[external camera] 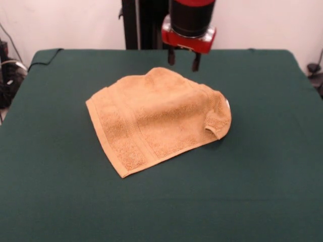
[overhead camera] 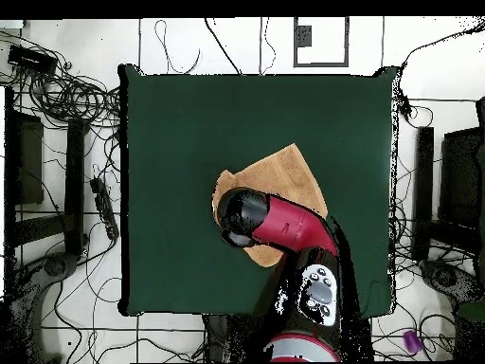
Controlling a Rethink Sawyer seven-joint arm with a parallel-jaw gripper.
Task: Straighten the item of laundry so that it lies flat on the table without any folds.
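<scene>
The orange-tan towel (external camera: 156, 118) lies rumpled on the green table (external camera: 55, 196), a little behind its middle. Its right corner is folded over on top and its far edge is bunched up. A bit of white label (external camera: 228, 105) shows at the right fold. My gripper (external camera: 183, 59) hangs just above the towel's far edge, its two dark fingers apart and empty. In the overhead view the towel (overhead camera: 284, 175) sits mid-table (overhead camera: 170, 123), partly hidden under my red and black arm (overhead camera: 284, 227), which also hides the gripper.
Bare green cloth surrounds the towel on all sides. Cables and black stands (overhead camera: 76, 171) lie on the floor beyond the table's edges. The robot's black pedestal (external camera: 139, 22) stands behind the table's far edge.
</scene>
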